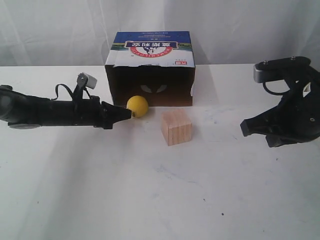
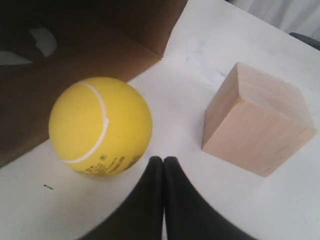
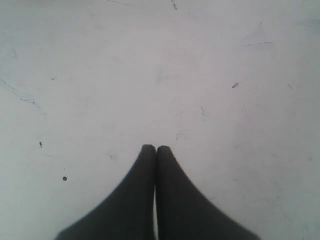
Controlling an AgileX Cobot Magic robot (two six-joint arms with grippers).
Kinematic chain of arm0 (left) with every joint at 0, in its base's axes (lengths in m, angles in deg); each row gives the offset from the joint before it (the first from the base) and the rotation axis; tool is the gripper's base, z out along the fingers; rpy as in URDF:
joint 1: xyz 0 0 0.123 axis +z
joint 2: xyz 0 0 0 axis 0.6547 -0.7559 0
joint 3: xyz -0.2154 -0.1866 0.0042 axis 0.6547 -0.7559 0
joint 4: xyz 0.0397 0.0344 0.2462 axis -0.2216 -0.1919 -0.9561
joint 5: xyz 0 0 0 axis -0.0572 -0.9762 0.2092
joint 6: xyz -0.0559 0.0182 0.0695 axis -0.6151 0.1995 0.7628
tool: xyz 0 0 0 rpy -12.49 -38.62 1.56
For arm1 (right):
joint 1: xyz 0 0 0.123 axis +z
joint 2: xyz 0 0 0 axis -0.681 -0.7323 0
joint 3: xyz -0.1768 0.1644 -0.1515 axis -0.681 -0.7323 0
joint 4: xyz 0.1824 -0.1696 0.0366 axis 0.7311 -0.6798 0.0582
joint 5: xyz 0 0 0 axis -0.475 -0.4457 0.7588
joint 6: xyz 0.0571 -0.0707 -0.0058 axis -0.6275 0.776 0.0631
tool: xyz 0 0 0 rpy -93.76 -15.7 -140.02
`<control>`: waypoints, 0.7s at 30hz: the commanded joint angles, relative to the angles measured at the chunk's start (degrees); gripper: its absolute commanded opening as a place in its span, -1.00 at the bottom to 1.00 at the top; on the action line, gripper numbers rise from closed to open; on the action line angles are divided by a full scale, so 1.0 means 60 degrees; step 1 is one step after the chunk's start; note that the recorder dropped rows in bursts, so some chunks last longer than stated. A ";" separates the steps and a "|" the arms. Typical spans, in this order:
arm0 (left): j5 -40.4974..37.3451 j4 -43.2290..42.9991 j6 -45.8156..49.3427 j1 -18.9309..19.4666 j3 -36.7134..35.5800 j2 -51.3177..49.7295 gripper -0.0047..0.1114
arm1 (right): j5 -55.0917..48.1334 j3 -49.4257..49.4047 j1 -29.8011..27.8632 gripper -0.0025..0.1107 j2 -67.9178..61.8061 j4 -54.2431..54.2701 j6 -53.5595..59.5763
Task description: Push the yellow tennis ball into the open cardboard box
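Note:
The yellow tennis ball (image 1: 137, 106) (image 2: 100, 126) rests on the white table just in front of the open cardboard box (image 1: 150, 70) (image 2: 75, 60), near the left part of its dark opening. My left gripper (image 1: 128, 114) (image 2: 163, 160) lies low along the table, shut and empty, its tips at the ball's left side, touching it or nearly so. My right gripper (image 1: 244, 128) (image 3: 156, 149) is shut over bare table at the far right, well away from the ball.
A pale wooden cube (image 1: 176, 127) (image 2: 257, 125) stands on the table to the right of the ball and in front of the box's right half. White curtains hang behind the white table (image 1: 160, 200).

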 commanded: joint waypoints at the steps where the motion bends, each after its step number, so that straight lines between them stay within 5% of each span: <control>1: -0.0184 0.0172 0.0779 -0.0289 0.0188 -0.0207 -0.92 | 0.0185 -0.0038 -0.0050 -0.96 0.0046 -0.0059 0.0032; 10: 0.0225 0.0215 0.0952 -0.0664 0.0867 -0.0782 -0.92 | 0.0583 -0.0038 -0.0050 -0.96 0.0046 -0.0199 0.0032; 16: 0.2185 0.0215 0.0738 -0.0891 0.2359 -0.1081 -0.92 | 0.0525 -0.0038 -0.0050 -0.96 0.0046 -0.0240 0.0032; 21: 0.1843 0.0215 0.0545 -0.0828 0.3782 -0.1064 -0.92 | 0.0466 -0.0038 -0.0050 -0.96 0.0046 -0.0239 0.0183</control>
